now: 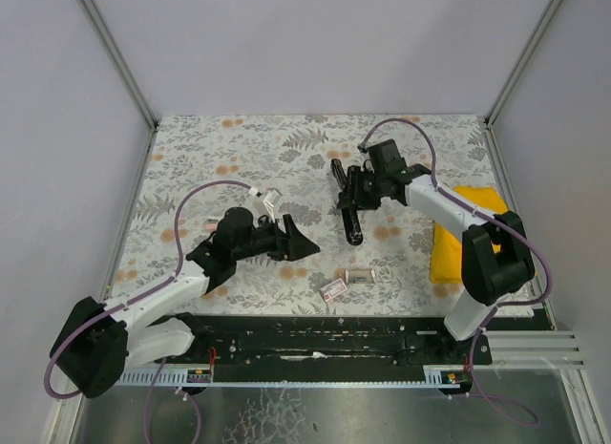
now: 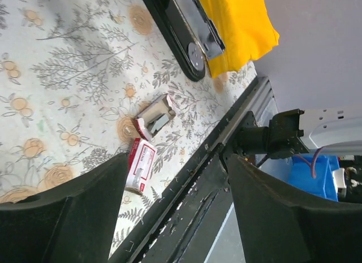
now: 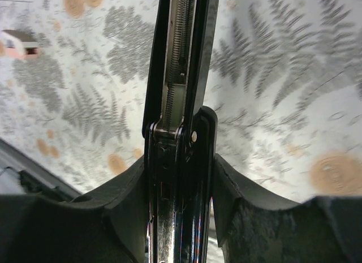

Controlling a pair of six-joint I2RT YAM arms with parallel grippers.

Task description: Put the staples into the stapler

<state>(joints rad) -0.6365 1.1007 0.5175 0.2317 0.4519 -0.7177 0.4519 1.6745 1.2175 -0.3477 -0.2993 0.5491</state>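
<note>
The right gripper is clenched on the slim black stapler near its hinge, right of the middle of the floral table, and the stapler's spring channel lies exposed. The left gripper stands released and empty, well apart from it. A red-and-white staple box and a small open carton lie near the front edge, with the yellow cloth at the right

Top view overhead, far; 2 wrist views close, low; all share stapler.
</note>
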